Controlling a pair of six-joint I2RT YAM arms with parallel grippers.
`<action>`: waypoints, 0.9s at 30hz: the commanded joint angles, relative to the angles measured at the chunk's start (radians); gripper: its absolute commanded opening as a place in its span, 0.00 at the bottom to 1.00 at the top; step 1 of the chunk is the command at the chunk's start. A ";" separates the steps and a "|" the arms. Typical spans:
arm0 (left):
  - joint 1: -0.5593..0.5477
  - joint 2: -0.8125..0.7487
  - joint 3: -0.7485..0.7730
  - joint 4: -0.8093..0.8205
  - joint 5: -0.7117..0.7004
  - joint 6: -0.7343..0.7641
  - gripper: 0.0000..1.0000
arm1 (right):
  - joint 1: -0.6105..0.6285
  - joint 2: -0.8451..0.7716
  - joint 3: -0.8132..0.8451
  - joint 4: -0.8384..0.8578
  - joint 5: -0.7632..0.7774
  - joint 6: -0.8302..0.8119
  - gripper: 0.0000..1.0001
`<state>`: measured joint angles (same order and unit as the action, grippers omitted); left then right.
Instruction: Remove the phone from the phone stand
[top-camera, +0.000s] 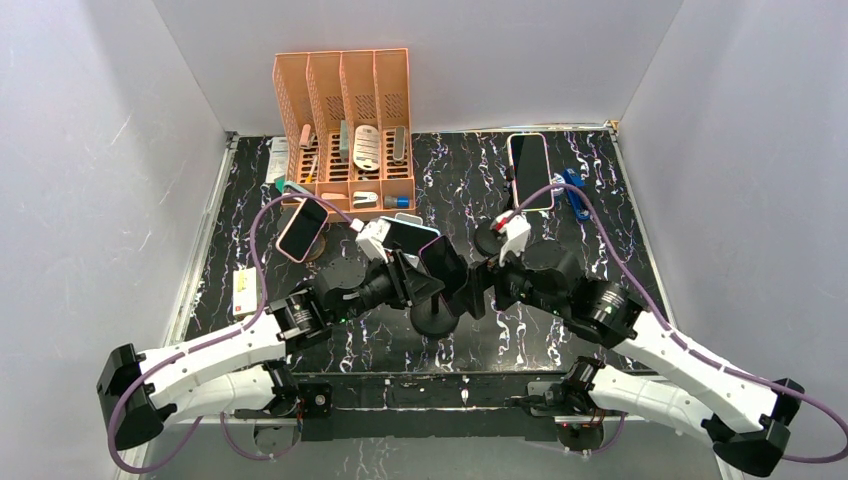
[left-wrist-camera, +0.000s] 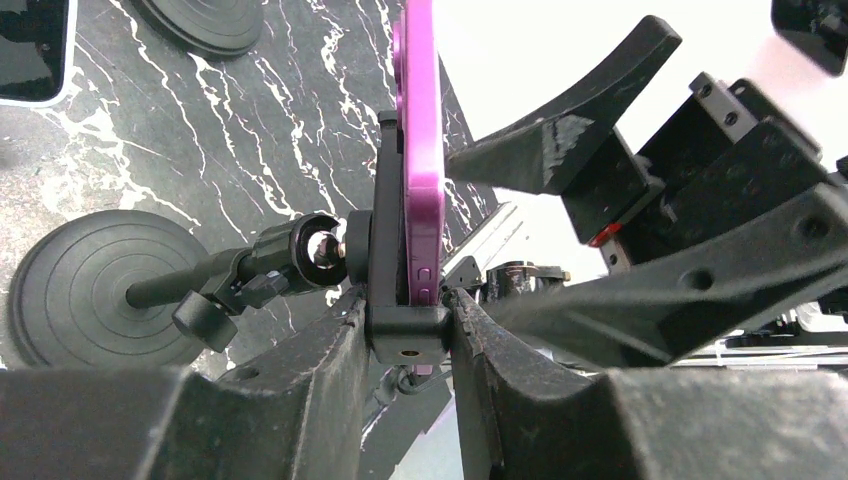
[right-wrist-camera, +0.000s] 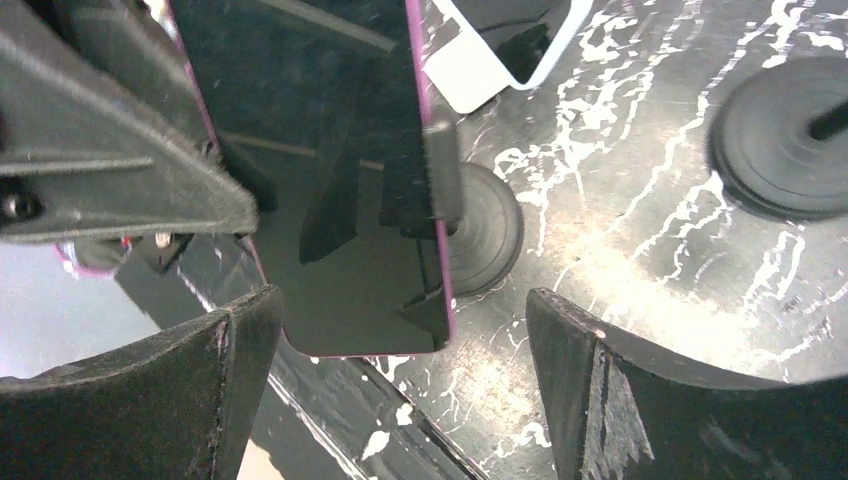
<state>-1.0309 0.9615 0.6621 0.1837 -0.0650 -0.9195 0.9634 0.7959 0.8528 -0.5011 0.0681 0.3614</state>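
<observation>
We judge the removal not yet done: the purple-cased slab phone (left-wrist-camera: 422, 150) sits in the black round-footed phone stand (left-wrist-camera: 385, 230) on the black marbled bench (left-wrist-camera: 250, 120), with the left pincer (left-wrist-camera: 405, 310) clamped on the stand's cradle and the right pincer (right-wrist-camera: 400, 305) spread astride the phone.

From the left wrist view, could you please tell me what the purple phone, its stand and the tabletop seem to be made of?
The purple phone: likely a glossy metal or plastic shell, judging by its smooth sheen. The phone stand: apparently matte black plastic, with a shiny metal ball joint. The tabletop: black marble-look surface with white veins, possibly only a printed laminate.
</observation>
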 joint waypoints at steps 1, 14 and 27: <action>0.000 -0.044 -0.032 -0.030 -0.052 0.031 0.00 | 0.001 -0.075 0.018 0.072 0.172 0.074 0.99; 0.000 -0.149 -0.095 -0.107 -0.107 0.046 0.00 | 0.001 0.098 0.119 0.046 0.024 -0.073 0.99; -0.001 -0.142 -0.128 -0.113 -0.117 0.036 0.00 | 0.028 0.090 0.048 0.129 -0.104 -0.168 0.99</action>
<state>-1.0317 0.8097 0.5640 0.1608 -0.1177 -0.9161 0.9703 0.9142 0.9318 -0.4389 -0.0002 0.2565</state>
